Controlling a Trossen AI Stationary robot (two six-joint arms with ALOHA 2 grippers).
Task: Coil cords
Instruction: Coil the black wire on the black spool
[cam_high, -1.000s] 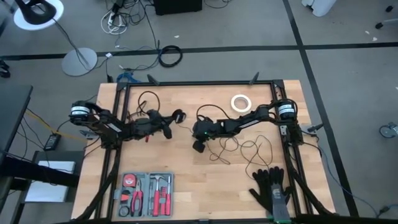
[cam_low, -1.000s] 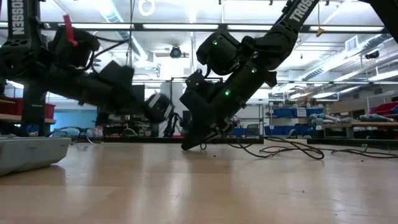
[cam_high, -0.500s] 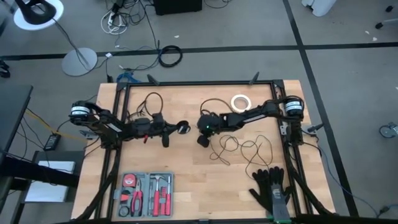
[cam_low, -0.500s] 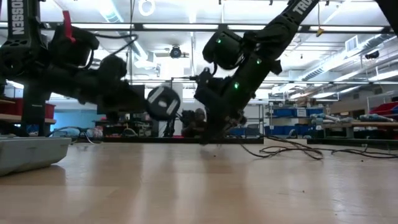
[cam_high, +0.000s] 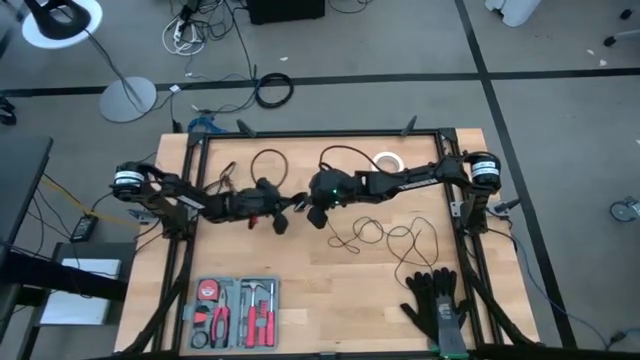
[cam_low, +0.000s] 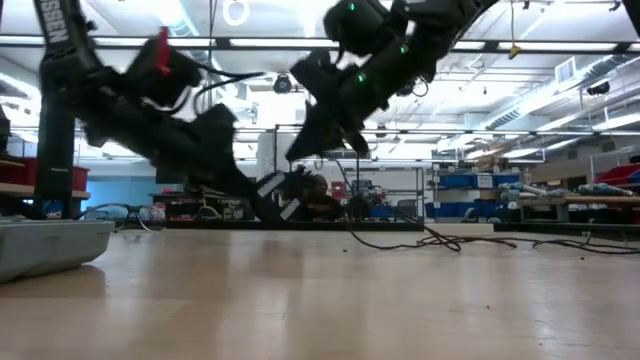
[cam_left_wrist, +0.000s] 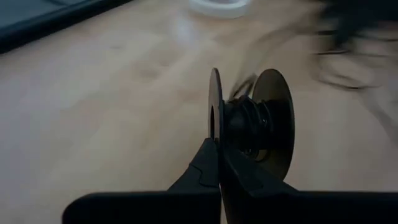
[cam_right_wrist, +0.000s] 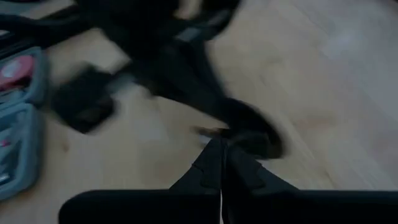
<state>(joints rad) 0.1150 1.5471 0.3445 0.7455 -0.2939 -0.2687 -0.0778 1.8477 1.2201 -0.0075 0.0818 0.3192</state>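
Left end effector (cam_left_wrist: 219, 146) is clamped on the puck's (cam_left_wrist: 252, 124) edge, cord (cam_high: 385, 236) wrapped round it; right end effector (cam_high: 300, 200) is pinched closed just beside it mid-worktop (cam_high: 340, 290); loose loops trail behind the right one.

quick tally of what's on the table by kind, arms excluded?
Cord with spool-like puck: 1
White tape ring: 1
Black gloves: 1 pile; count within it unclear
Tool tray holding hand tools: 1
Total: 4
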